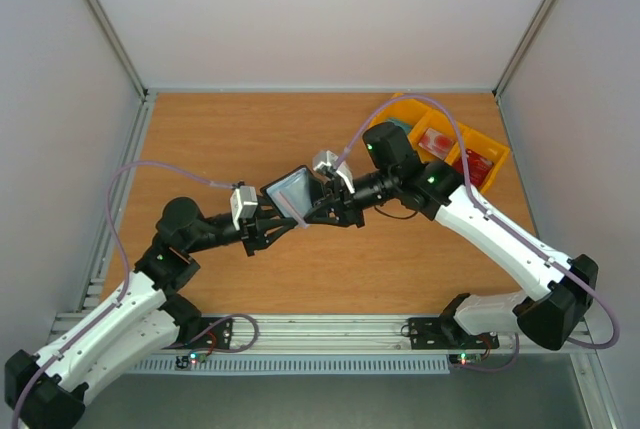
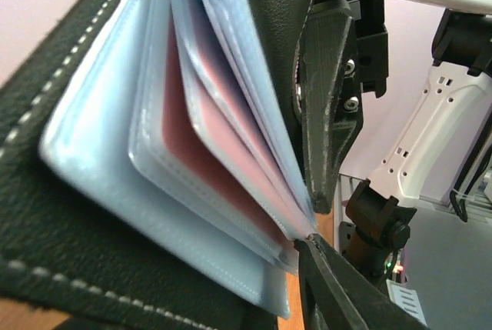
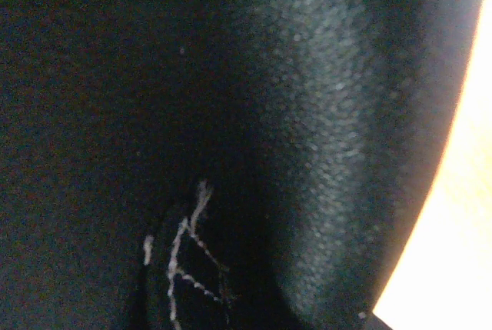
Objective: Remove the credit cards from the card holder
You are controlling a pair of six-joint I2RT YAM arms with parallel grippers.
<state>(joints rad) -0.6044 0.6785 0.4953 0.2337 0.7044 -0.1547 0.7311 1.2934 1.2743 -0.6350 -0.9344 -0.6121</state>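
Note:
The card holder point(image 1: 289, 189) is held open in the air above the table's middle, between both grippers. In the left wrist view its dark stitched cover point(image 2: 69, 215) fans out clear sleeves, and red credit cards point(image 2: 204, 153) sit inside the sleeves. My left gripper point(image 1: 278, 221) is part open at its left side. One of its fingers point(image 2: 338, 291) touches the sleeves' lower corner and the other is hidden. My right gripper point(image 1: 328, 197) holds the other cover, with one finger point(image 2: 327, 99) against it. The right wrist view shows only dark stitched leather point(image 3: 231, 153), so its fingers are hidden.
A yellow three-compartment tray point(image 1: 420, 101) stands at the back right, partly under the right arm. Red cards point(image 1: 438, 142) lie in it. Grey walls close off the left, back and right sides. The table point(image 1: 220, 139) is wooden.

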